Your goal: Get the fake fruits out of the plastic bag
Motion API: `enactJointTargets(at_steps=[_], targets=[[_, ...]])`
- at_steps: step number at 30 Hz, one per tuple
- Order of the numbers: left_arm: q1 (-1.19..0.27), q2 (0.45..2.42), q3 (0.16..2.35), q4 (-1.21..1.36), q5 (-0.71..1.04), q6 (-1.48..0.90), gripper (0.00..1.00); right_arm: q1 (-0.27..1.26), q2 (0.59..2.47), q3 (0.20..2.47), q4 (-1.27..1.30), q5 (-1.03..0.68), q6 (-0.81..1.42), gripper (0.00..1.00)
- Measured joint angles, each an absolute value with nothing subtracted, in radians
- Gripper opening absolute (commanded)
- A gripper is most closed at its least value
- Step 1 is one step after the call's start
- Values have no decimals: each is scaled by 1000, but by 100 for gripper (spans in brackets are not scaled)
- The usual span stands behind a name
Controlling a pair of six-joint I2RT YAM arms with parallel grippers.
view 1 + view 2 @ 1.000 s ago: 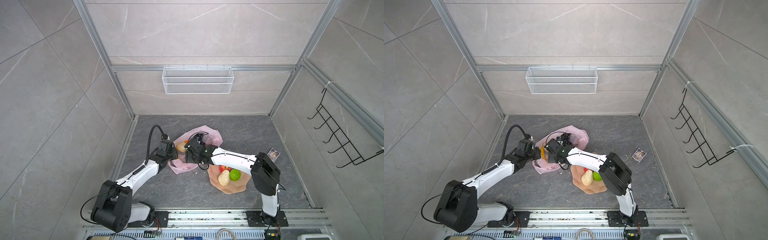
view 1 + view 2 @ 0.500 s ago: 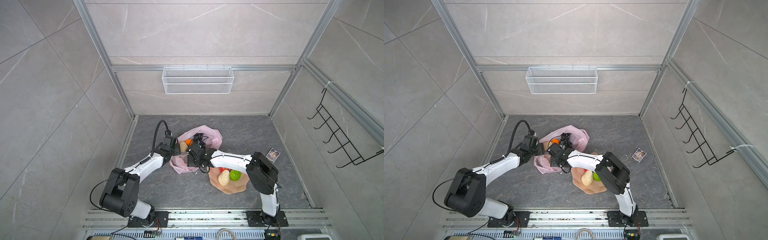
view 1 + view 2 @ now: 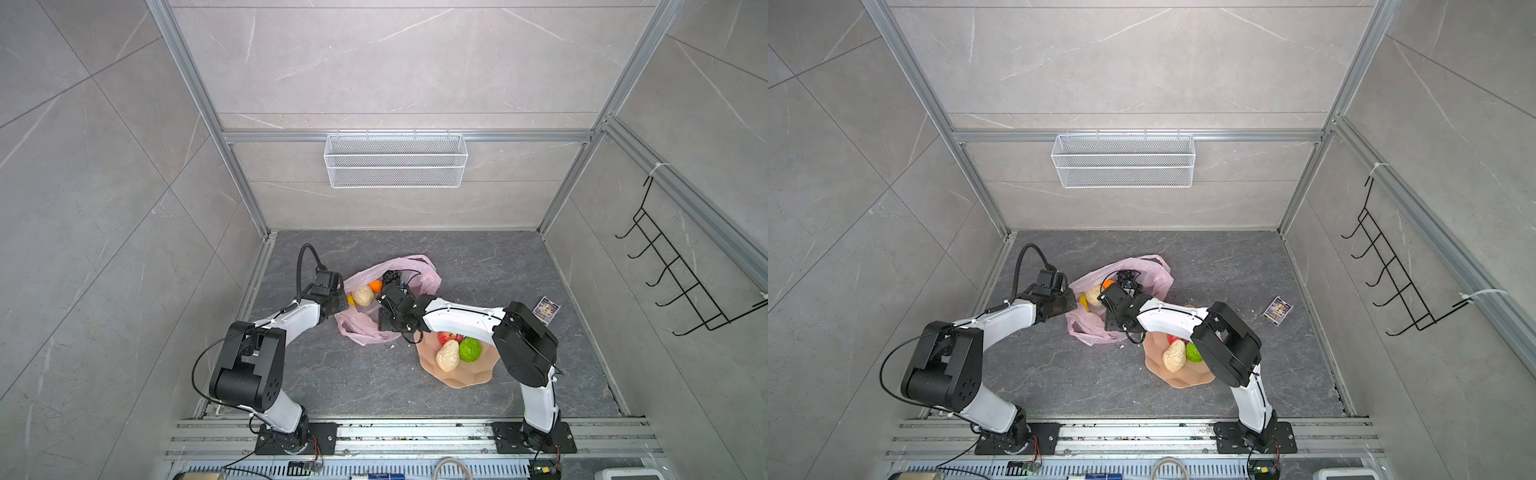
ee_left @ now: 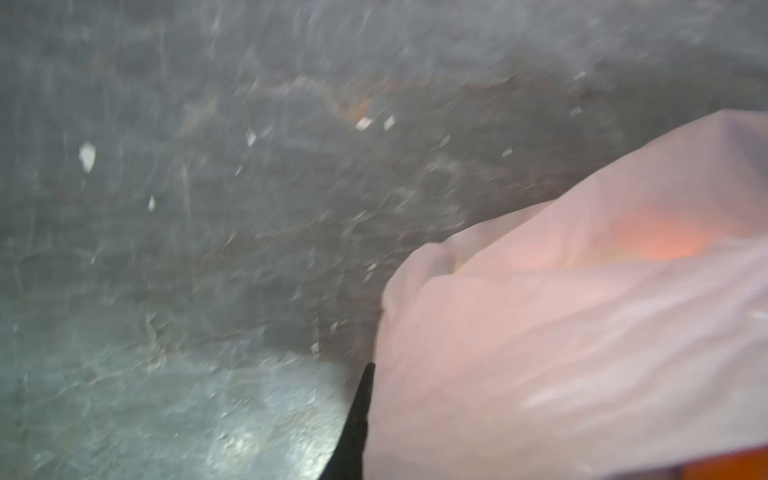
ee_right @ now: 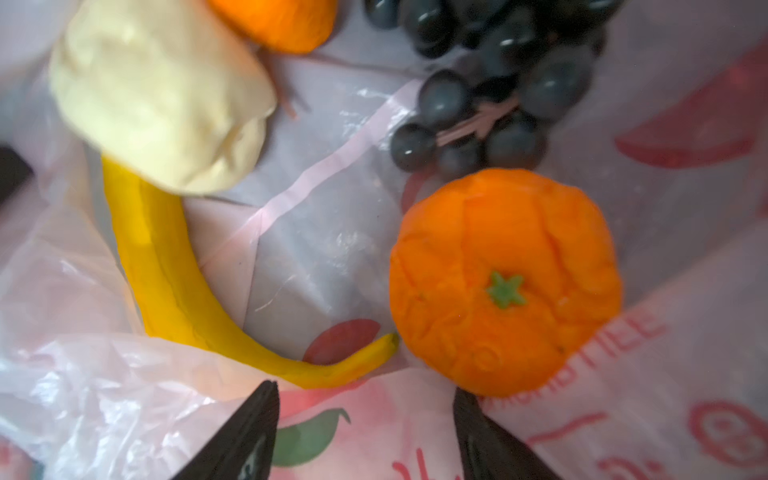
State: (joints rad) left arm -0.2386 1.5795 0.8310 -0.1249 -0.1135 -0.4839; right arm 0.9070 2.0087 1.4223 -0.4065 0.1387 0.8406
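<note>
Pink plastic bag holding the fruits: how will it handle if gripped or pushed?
Probably floppy: the thin translucent pink plastic bag lies creased and crumpled. Likely light, so a push may drag it over the grey floor. The round orange fake fruit inside may roll as the film shifts.

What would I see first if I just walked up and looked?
The crinkly pink bag lies in the middle of the grey floor. Up close inside it, a bright orange, a yellow banana and dark grapes jump out. Beside the bag, a peach dish holds a green fruit.

Overhead pair; wrist cameras near bag (image 5: pixel 324 249)
</note>
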Motion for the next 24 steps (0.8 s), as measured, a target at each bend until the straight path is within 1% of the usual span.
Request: enactJointTargets(at_steps=[10, 14, 20, 24], targets=[[-223, 1524, 772, -57, 3, -523, 0, 912, 2008, 1477, -392, 115, 808, 68], [-223, 1509, 753, -17, 16, -524, 0, 916, 2017, 1554, -386, 97, 834, 68], [-223, 1505, 741, 4, 29, -525, 0, 917, 2112, 1715, -383, 109, 860, 68], [-223, 1501, 741, 8, 29, -525, 0, 915, 2199, 1818, -423, 127, 836, 70]])
